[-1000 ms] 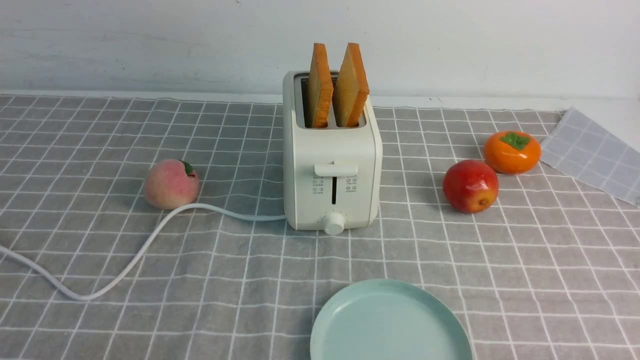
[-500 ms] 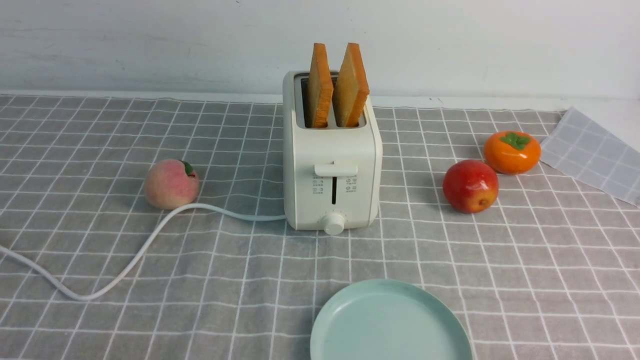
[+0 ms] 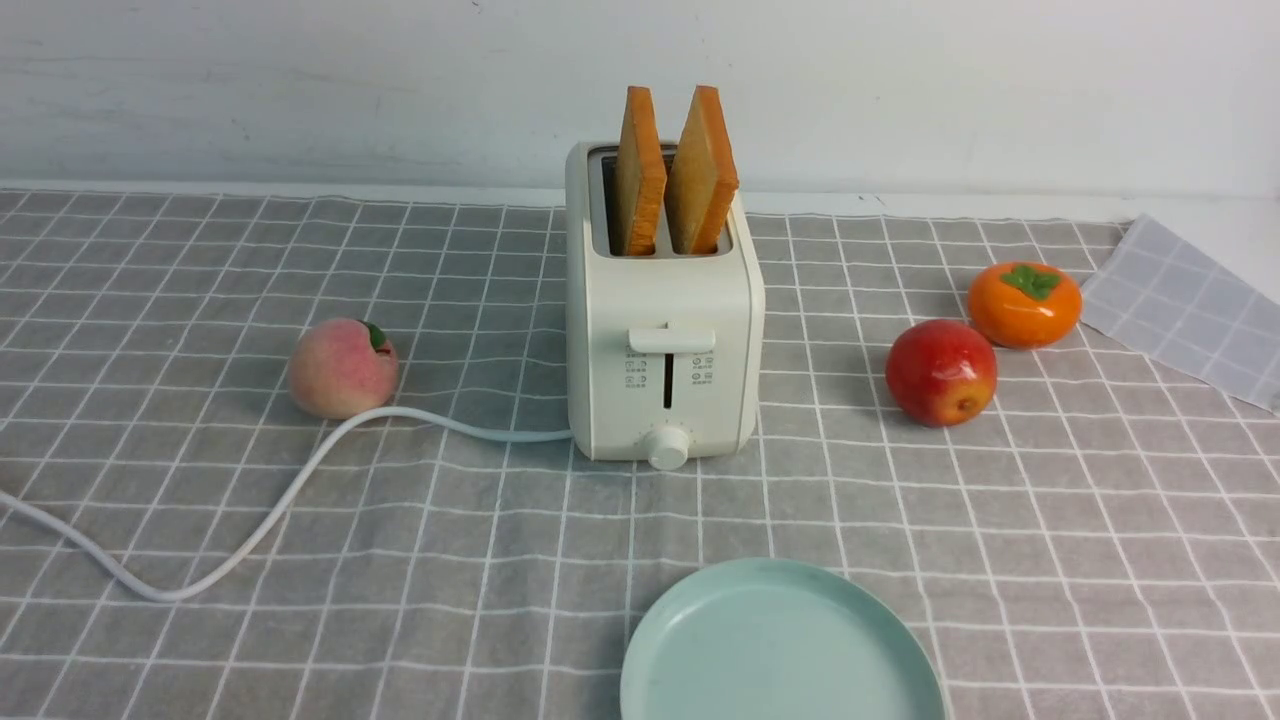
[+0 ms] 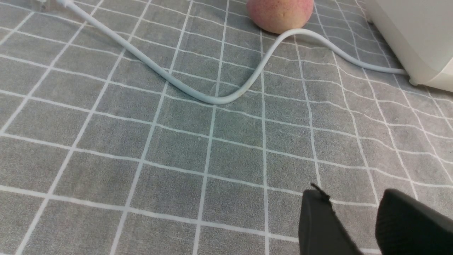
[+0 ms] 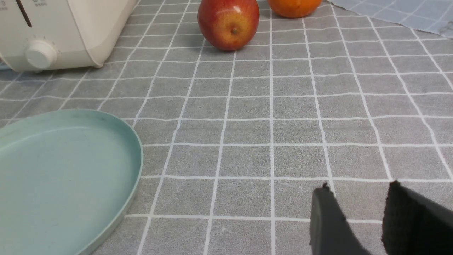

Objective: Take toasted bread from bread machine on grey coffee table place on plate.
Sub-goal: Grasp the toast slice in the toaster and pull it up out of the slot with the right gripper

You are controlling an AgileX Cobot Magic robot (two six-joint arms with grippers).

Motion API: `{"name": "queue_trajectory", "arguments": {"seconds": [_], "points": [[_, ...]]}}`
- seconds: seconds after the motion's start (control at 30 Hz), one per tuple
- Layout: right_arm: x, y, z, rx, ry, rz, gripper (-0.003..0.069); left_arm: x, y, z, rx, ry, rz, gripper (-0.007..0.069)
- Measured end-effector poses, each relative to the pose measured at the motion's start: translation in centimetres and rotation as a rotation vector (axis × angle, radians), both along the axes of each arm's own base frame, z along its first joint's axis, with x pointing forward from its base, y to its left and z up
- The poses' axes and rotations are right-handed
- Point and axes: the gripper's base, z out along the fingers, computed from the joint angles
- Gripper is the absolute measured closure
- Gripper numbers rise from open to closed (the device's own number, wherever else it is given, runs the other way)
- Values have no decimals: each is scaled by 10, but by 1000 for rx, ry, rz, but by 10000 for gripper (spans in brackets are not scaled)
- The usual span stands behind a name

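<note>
Task not yet begun: both slices of toast [image 3: 700, 175] stand in the toaster [image 3: 660, 340].

We see the plate [image 3: 780, 650] bare on the desk [image 3: 1000, 520], near the toaster's front, so all the lifting and placing is left. The left pincer [image 4: 354, 198] and right pincer [image 5: 359, 187] hang low over the desk, each spread and holding nothing. Grey icons by the toaster's lever carry tiny print that we cannot read, and no brand shows.

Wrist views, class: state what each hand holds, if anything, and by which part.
Nothing is held. The left hand and the right hand are both open above the grey cloth, and both toast slices stand in the toaster.
</note>
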Motion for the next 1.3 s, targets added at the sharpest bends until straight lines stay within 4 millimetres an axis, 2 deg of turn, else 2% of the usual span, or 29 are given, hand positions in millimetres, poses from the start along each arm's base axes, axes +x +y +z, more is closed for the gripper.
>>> {"name": "queue_trajectory", "arguments": {"seconds": [0.93, 1.17, 1.3], "points": [[0, 0, 0, 0, 0, 0, 419, 0, 0, 0, 3, -2, 0, 387], [0, 0, 0, 0, 0, 0, 419, 1, 1, 3, 20, -39, -1, 387], [1, -1, 2, 3, -34, -14, 419, 3, 0, 11, 36, -135, -7, 387]]}}
